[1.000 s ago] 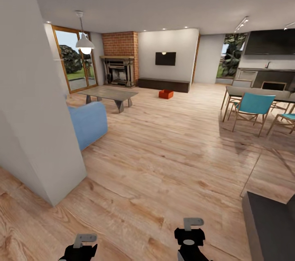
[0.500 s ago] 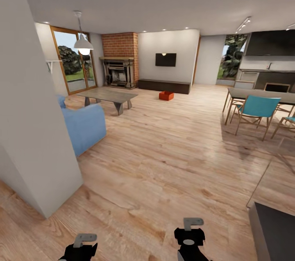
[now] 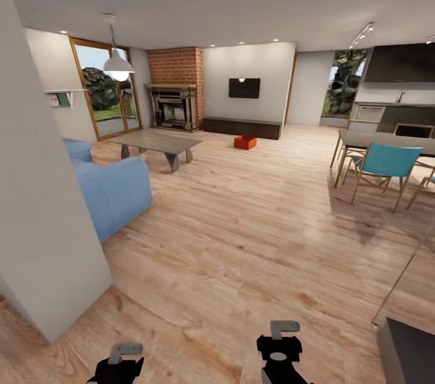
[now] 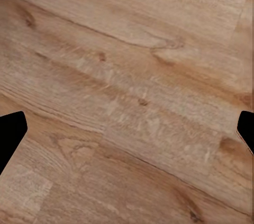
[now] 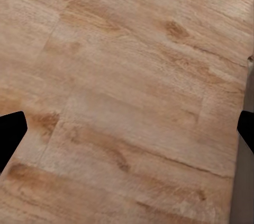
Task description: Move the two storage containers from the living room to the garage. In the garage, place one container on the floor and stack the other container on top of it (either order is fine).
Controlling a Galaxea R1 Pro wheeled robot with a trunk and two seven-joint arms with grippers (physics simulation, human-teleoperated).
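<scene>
Open wood-plank floor point(image 3: 241, 221) ahead between blue sofa point(image 3: 112, 188) and dining chairs point(image 3: 383, 169), seemingly unobstructed.

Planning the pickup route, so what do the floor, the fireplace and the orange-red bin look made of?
The light plank floor looks like satin wood, with visible grain and knots. The red-brown fireplace surround looks like matte brick, with mortar lines. The orange-red bin is probably plastic, being uniformly coloured, but it is too distant to confirm.

We are seeing an orange-red bin point(image 3: 244, 141) sitting far off on the living room's wood-plank floor point(image 3: 241, 221), just before the long dark cabinet point(image 3: 241, 127); a second is indistinguishable.
</scene>
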